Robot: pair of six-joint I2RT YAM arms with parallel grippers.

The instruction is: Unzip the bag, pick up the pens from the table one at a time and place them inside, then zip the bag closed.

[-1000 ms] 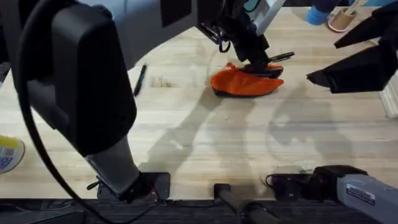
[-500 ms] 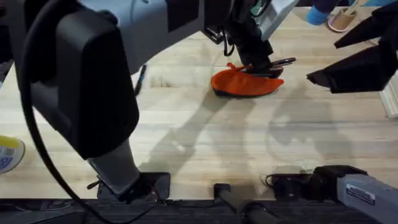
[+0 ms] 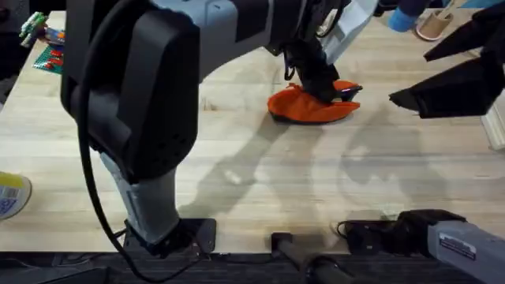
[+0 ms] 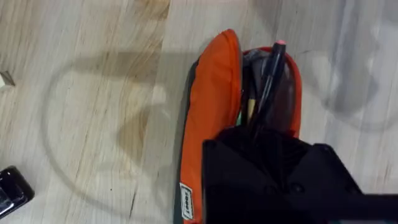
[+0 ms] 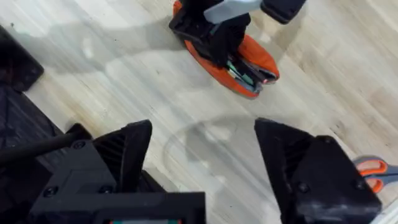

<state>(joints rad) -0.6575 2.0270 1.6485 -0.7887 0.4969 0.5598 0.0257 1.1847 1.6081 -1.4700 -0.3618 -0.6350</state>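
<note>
left hand [image 3: 322,85] clamped on pen [image 4: 268,81] | angled down into open bag [image 3: 304,106] | right hand [image 5: 199,155] apart

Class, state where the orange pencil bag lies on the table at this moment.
In the overhead view the bag lies unzipped on the table, in its far middle, directly beneath the left gripper.

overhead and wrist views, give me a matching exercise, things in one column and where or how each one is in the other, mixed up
Things:
1. bag
2. pen
3. right claw
4. scissors

States:
A. open, hanging over bare table
B. orange handle near the edge of the right wrist view
C. lying unzipped on the table
D. poking into the open bag, under the left claw

Pairs: 1-C, 2-D, 3-A, 4-B
</note>
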